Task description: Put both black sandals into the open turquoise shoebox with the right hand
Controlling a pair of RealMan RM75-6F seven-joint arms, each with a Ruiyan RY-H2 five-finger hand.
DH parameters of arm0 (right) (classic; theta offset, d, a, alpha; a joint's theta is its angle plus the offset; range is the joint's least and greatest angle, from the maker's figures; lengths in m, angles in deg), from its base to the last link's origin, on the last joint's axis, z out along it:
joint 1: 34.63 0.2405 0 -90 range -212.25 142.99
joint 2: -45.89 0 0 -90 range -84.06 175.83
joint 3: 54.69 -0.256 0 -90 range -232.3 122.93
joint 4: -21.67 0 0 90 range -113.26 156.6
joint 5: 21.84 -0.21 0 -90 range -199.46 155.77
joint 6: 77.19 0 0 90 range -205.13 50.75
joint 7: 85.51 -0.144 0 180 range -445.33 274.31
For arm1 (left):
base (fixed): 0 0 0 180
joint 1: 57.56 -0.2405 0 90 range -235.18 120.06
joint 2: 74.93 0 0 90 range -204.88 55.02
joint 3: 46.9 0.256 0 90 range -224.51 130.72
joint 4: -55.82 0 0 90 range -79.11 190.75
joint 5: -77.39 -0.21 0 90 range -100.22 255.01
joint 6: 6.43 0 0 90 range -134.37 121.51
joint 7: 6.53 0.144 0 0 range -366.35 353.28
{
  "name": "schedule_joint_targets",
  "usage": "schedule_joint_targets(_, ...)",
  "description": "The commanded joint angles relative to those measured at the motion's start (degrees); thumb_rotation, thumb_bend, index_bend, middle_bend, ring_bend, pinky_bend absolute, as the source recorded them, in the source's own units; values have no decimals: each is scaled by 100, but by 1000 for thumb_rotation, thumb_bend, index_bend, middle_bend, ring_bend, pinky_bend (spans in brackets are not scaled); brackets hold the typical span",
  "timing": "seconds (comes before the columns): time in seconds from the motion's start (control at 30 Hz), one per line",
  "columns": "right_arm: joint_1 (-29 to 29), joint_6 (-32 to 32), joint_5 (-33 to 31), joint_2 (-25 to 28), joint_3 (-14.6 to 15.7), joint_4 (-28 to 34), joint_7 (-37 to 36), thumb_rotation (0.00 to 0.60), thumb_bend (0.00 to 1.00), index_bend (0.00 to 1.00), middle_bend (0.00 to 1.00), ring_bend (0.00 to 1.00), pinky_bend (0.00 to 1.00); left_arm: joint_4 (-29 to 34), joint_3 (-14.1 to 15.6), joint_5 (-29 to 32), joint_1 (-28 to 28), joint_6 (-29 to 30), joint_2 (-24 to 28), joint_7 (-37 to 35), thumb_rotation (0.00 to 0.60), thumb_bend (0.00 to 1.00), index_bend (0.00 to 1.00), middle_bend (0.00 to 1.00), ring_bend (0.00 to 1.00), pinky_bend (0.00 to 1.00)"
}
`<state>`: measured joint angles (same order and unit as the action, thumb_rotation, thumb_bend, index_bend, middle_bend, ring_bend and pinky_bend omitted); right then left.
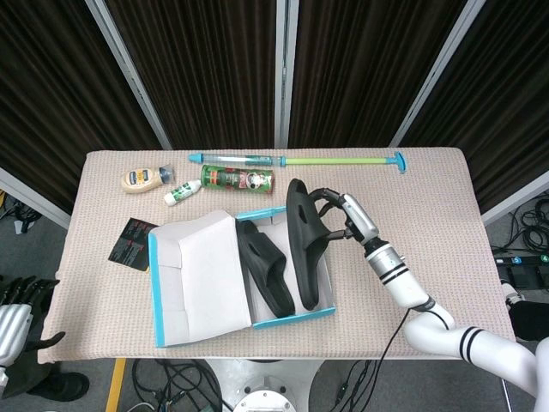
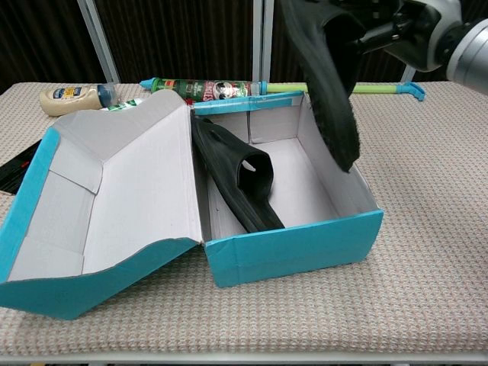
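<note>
Risk sits in the right hand [image 1: 336, 216], which grips the second sandal [image 1: 302, 253] by its strap, on edge above the right side of the turquoise shoebox [image 1: 296, 318]: let go now, its low end could catch the right wall and tip out onto the tabletop [image 1: 412, 197]. The sandal hangs left of the hand, just right of the first sandal [image 1: 264, 268] leaning in the box.

A robot test room or lab: black pleated curtains [image 1: 214, 69] on metal poles [image 1: 129, 73] close off the table's far edge, a beige woven cloth [image 1: 429, 189] covers the table, and loose cables [image 1: 523, 232] trail on the grey floor past its right edge
</note>
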<state>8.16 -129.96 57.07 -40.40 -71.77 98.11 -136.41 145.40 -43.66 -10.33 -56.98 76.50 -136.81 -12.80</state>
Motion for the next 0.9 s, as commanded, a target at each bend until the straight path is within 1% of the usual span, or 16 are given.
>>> schedule_joint_targets(0.03, 114, 62, -54, -225, 6, -201, -16, 600, 403, 464, 455, 207, 448, -19, 1, -2, 11, -21, -12, -12, 600, 26, 185, 173, 91, 68)
schedule_joint_targets(0.2, 264, 125, -144, -610, 3, -586, 156, 600, 403, 464, 454, 208, 448, -43, -12, 2, 52, -81, -38, -17, 600, 26, 185, 173, 91, 68)
schedule_joint_targets(0.43, 461, 333, -201, -1101, 126, -1140, 561, 600, 403, 465, 444, 208, 448, -91, -15, 44, 65, -133, -66, -71, 600, 26, 185, 173, 91, 68)
schedule_joint_targets(0.7, 535, 384, -131, -1355, 304, -1495, 1089, 600, 402, 473, 436, 208, 448, -157, -10, 40, 54, -118, -99, -132, 600, 26, 185, 173, 91, 68)
schedule_joint_targets(0.9, 576, 350, -71, -1466, 417, -1695, 1712, 600, 403, 474, 429, 208, 448, -183, -10, 21, 84, -154, -122, -136, 600, 26, 185, 173, 91, 68)
